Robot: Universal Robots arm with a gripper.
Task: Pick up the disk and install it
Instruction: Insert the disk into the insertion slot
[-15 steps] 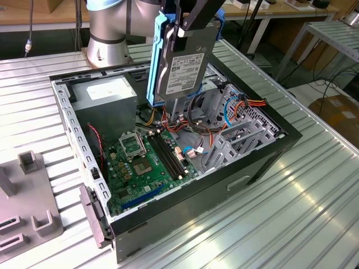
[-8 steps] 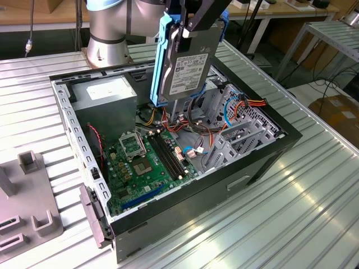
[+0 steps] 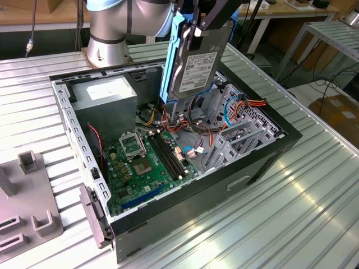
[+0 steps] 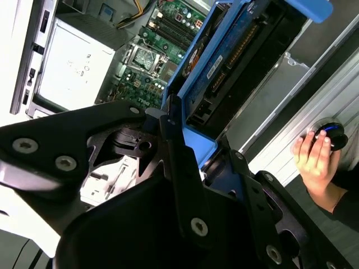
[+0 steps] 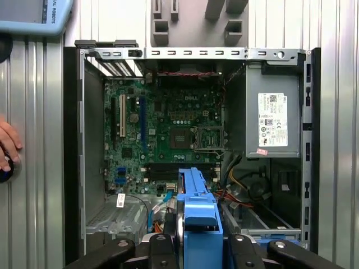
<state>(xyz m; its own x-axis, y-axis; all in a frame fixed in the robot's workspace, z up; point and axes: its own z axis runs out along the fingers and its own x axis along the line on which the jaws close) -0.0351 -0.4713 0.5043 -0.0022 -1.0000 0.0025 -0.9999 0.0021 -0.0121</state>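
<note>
- The disk [image 3: 196,64] is up in the air above the open case [image 3: 255,162]. It is tilted on edge with its white label facing the exterior view, and its blue rail runs down the side on the exterior view's left.
- The tool [image 3: 197,29] is clenched on the disk's upper end. In both wrist views its black fingers [image 4: 178,151] press against the blue rail from either side.
- In the exterior view, the disk's lower end hangs over a tangle of cables [image 3: 193,120]. The metal cage [image 3: 238,131] is at about 4 o'clock from there.
- The motherboard [image 3: 146,157] lies at 7 o'clock from the disk, and the grey power supply [image 3: 106,95] at 9 o'clock.
- The arm [image 3: 112,28] rises at 11 o'clock, behind the case.
- The case lies on its side on a ribbed metal tabletop [image 3: 280,224], with a grey fixture [image 3: 28,213] close beside it at 8 o'clock.
- In the second wrist view, a person's hand [image 4: 314,159] rests on a dark round object [image 4: 332,134] beside the case.
</note>
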